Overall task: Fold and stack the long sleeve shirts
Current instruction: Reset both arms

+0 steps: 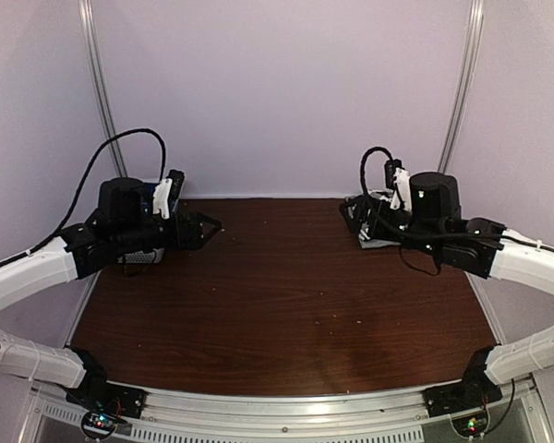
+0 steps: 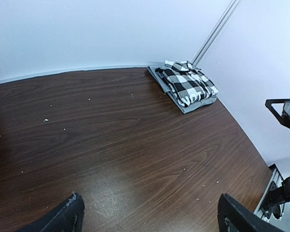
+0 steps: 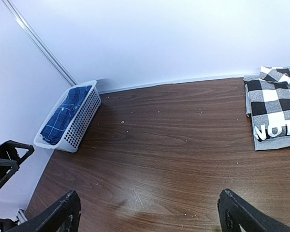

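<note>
The black-and-white checked flannel shirt (image 3: pixel 270 101) lay folded on top of the folded grey shirt (image 3: pixel 280 141), the two making one neat stack in the far right corner of the table (image 1: pixel 286 305), close against the back wall. White block letters (image 3: pixel 273 129) ran along a black band on the near edge of the flannel, and the grey cloth showed as a strip around and under it. From the left wrist view the same stack sat at the far end of the board, the flannel (image 2: pixel 186 84) squarely over the grey (image 2: pixel 195 107). From above, only a scrap of grey could be seen behind the right arm. Neither gripper touched the stack. The right gripper (image 3: pixel 149 193) hung above bare wood just beside it, its fingers (image 3: pixel 63 215) spread wide and nothing between them. The left gripper (image 2: pixel 149 200) hovered well apart on the opposite side of the table, its fingers (image 2: pixel 65 217) likewise set wide and holding nothing. Under the left arm, against the left wall, stood a white slotted basket (image 3: pixel 82 123) with a blue checked garment (image 3: pixel 65 113) lying inside. Small pale specks (image 2: pixel 46 120) dotted the dark wood grain.
</note>
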`<state>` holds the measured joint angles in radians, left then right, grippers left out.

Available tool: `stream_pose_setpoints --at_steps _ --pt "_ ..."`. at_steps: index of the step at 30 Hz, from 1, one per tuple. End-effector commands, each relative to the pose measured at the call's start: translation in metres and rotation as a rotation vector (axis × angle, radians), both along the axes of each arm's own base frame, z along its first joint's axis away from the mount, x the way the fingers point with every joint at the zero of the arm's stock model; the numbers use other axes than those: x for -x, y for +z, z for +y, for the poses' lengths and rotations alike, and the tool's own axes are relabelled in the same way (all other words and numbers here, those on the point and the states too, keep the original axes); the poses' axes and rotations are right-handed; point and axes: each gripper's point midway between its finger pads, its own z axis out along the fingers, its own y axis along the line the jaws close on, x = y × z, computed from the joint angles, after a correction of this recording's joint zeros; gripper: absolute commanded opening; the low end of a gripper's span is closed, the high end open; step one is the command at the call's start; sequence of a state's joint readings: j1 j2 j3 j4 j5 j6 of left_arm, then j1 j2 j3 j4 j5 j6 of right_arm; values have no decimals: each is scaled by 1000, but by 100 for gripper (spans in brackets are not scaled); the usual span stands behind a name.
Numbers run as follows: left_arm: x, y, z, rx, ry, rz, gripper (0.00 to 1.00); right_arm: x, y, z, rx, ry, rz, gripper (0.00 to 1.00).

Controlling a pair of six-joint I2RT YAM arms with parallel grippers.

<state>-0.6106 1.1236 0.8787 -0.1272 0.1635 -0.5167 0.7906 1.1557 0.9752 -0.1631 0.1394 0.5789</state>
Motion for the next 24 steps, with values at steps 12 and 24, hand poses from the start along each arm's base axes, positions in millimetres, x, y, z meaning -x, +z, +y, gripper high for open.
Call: stream_pose_setpoints --at_steps 12,24 --pt "-9 10 -1 22 27 -65 98 5 38 -36 -33 -132 -99 100" --pt "-15 9 -1 31 50 -63 98 3 39 -37 -6 -138 -110 100"
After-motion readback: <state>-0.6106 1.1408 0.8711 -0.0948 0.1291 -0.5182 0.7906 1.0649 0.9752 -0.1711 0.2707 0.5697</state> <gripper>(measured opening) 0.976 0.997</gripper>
